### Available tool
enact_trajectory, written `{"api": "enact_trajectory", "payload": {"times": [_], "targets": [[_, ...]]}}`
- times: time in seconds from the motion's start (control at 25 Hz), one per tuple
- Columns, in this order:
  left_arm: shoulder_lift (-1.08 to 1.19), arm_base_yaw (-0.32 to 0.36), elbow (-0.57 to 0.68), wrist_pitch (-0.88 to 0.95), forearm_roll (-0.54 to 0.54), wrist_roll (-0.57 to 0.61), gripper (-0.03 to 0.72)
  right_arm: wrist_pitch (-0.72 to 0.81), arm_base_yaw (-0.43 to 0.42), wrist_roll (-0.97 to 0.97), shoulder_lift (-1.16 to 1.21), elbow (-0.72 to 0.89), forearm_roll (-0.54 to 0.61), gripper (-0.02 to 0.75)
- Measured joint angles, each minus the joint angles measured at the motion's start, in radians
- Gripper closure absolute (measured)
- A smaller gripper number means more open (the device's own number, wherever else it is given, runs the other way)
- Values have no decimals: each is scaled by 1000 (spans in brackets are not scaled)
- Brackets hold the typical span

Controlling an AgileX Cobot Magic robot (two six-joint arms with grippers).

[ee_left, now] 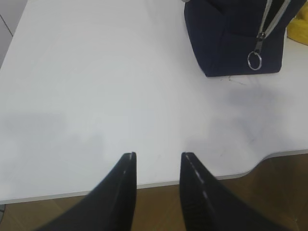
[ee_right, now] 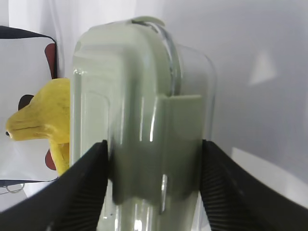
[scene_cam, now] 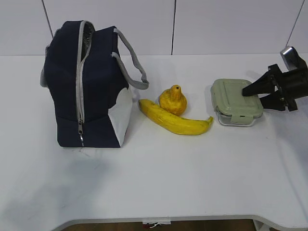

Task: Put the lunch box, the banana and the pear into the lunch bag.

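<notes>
The lunch box, clear with a sage-green lid, is at the right of the white table. My right gripper is shut on its right end, and in the right wrist view both fingers press the sides of the box. The banana lies left of the box, and its tip shows in the right wrist view. The pear stands just behind the banana. The navy lunch bag stands at the left, its zipper parted at the top. My left gripper is open and empty over the table's front edge.
The bag's zipper pull ring hangs at its lower front corner. Grey strap handles arch off the bag toward the pear. The table's front edge runs close below, with a rounded cut-out near my left gripper.
</notes>
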Motion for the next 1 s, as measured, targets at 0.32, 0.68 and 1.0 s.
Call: {"api": "enact_trajectory", "payload": {"times": [0.32,0.68,1.0], "targets": [[0,0,0,0,0,0,449,0,0,23,0,0,0,279],[0,0,0,0,0,0,449,4,0,38,0,0,-12,326],[0,0,0,0,0,0,449,6,0,61,0,0,-8,347]]}}
